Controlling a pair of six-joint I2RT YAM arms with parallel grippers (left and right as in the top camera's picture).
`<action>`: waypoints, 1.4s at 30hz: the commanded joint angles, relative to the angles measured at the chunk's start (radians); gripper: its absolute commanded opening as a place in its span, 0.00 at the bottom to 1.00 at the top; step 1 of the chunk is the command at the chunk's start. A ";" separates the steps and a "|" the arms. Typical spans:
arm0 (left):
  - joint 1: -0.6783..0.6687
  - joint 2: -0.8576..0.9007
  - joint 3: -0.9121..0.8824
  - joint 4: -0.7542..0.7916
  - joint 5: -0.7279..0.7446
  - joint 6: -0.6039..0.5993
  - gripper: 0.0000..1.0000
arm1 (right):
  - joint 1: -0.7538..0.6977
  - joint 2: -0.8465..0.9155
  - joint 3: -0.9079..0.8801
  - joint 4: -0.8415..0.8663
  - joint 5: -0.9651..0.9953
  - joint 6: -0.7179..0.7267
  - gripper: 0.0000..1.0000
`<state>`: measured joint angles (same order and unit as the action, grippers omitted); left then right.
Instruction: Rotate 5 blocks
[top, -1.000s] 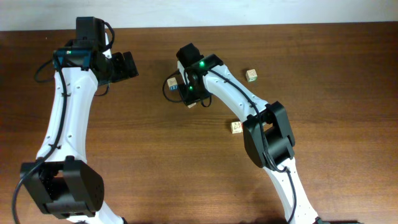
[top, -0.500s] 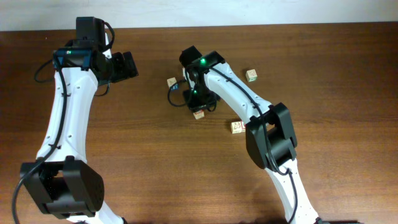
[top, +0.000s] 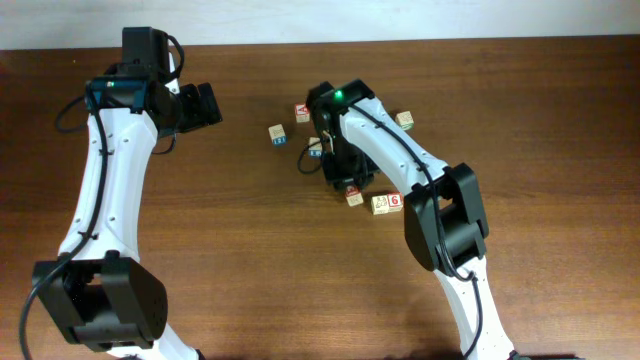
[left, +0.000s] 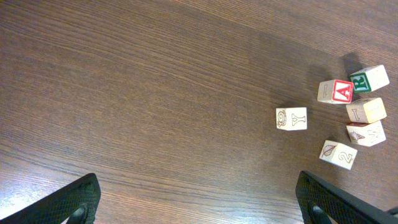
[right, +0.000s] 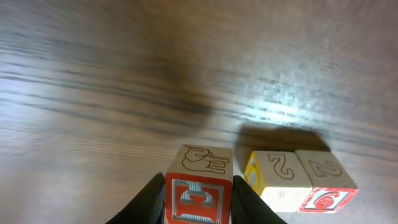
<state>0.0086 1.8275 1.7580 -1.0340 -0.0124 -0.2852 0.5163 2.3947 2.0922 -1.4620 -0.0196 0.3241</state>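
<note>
While the right pincer (right: 198, 194) is clenched on a red-faced block (right: 200, 163) close to the worktop (right: 124, 74), one finger (right: 242, 200) stands between that block and a yellow-faced cube (right: 272, 175). The cube touches a block with a red 6 (right: 328, 182). From overhead, a lone block (top: 278, 134) lies between the two arms. A red-printed block (top: 302, 112) sits just beside the right arm, and a far block (top: 404, 120) lies on that arm's other side. The left pincer (top: 205, 103) hangs released, jaws wide, well apart from them all.
</note>
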 joint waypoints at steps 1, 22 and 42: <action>0.000 0.005 0.016 0.000 -0.010 -0.013 0.99 | -0.003 -0.032 -0.030 -0.001 0.031 0.026 0.32; 0.000 0.005 0.016 0.000 -0.010 -0.014 0.99 | -0.003 -0.032 -0.029 -0.039 0.025 0.025 0.39; 0.000 0.005 0.016 0.001 -0.010 -0.013 0.99 | -0.047 -0.013 0.126 0.438 0.010 0.196 0.43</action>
<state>0.0086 1.8275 1.7580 -1.0340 -0.0124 -0.2855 0.4431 2.3909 2.2509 -1.0679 -0.0151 0.4000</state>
